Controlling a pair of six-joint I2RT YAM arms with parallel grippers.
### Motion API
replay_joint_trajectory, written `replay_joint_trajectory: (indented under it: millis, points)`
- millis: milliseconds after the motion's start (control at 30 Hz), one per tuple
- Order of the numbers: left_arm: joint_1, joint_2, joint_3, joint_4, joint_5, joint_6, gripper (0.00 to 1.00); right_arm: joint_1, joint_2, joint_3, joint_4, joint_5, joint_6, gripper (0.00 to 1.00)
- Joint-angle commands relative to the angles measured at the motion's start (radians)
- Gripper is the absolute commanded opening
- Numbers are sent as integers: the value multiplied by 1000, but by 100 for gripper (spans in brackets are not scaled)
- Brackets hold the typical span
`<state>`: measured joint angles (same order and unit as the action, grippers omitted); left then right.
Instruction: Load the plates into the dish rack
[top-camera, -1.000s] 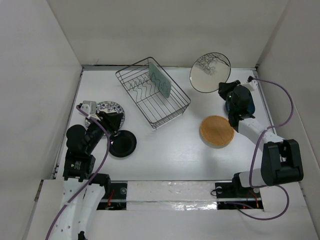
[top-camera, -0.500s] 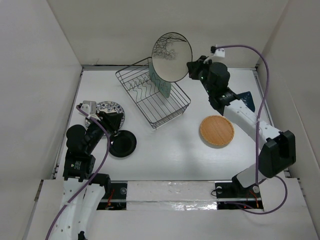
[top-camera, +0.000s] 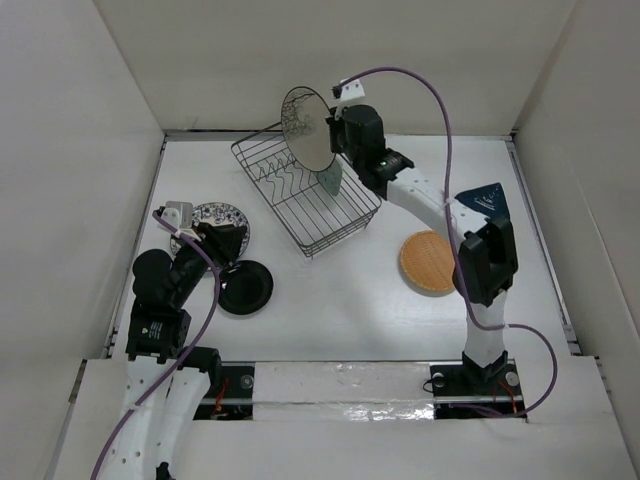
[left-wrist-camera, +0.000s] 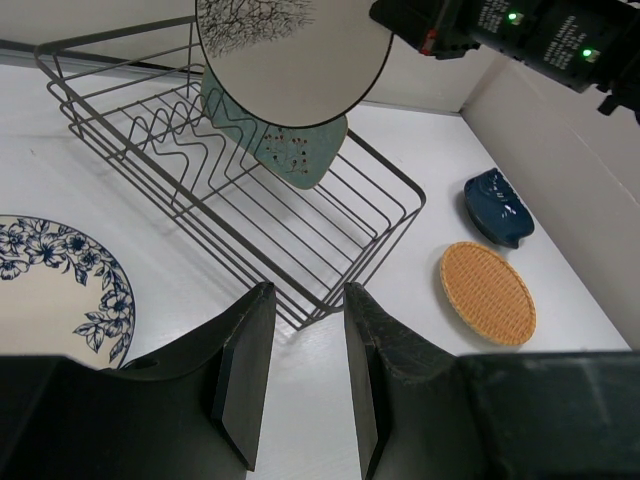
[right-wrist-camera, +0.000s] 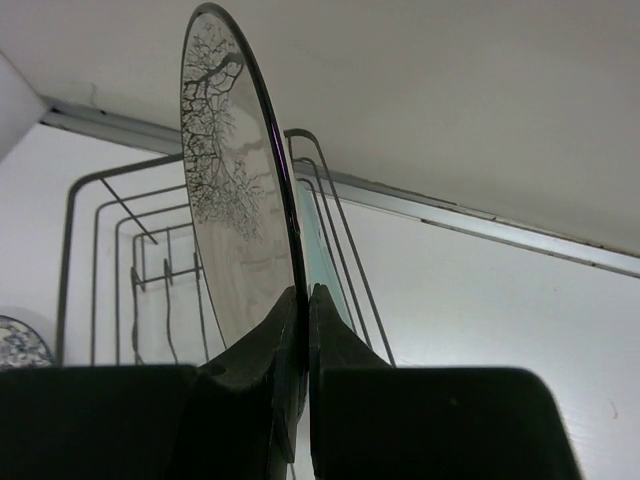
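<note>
My right gripper (top-camera: 331, 133) is shut on the rim of the cream round plate with a dark sketch (top-camera: 306, 126), holding it upright on edge above the dish rack (top-camera: 305, 205); it also shows edge-on in the right wrist view (right-wrist-camera: 235, 210) and nearly face-on from the left wrist (left-wrist-camera: 295, 55). A pale green plate (top-camera: 330, 177) stands in the rack's tines behind it. My left gripper (top-camera: 222, 243) is open and empty, over the blue-and-white plate (top-camera: 212, 216) and beside the black plate (top-camera: 246, 287). The tan-orange plate (top-camera: 432, 263) and dark blue dish (top-camera: 484, 200) lie at the right.
White walls enclose the table on three sides. The rack (left-wrist-camera: 250, 210) sits tilted at the back centre. The right arm stretches across from the right base over the tan-orange plate's side, its cable looping above.
My right gripper has carried the cream plate leftward from the back right to above the rack and turned it edge-on. The dark blue dish is uncovered. The left arm has not moved.
</note>
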<state>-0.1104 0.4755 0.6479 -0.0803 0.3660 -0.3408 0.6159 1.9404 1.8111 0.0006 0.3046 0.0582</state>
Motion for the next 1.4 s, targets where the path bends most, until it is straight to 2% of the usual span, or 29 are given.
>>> replay_joint_trajectory:
  millis: [0,233,533,867,1367]
  points:
    - [-3,2,30,31,13,8,31,41,18,171,121,112,-136,0]
    - [-3,3,30,30,14,8,31,129,91,205,222,286,-378,0]
    - [-3,3,30,30,14,8,31,160,144,183,346,421,-514,0]
    - [-3,11,30,36,16,8,31,160,137,172,365,429,-509,0]
    - [-3,15,32,34,19,8,31,160,189,82,325,370,-336,0]
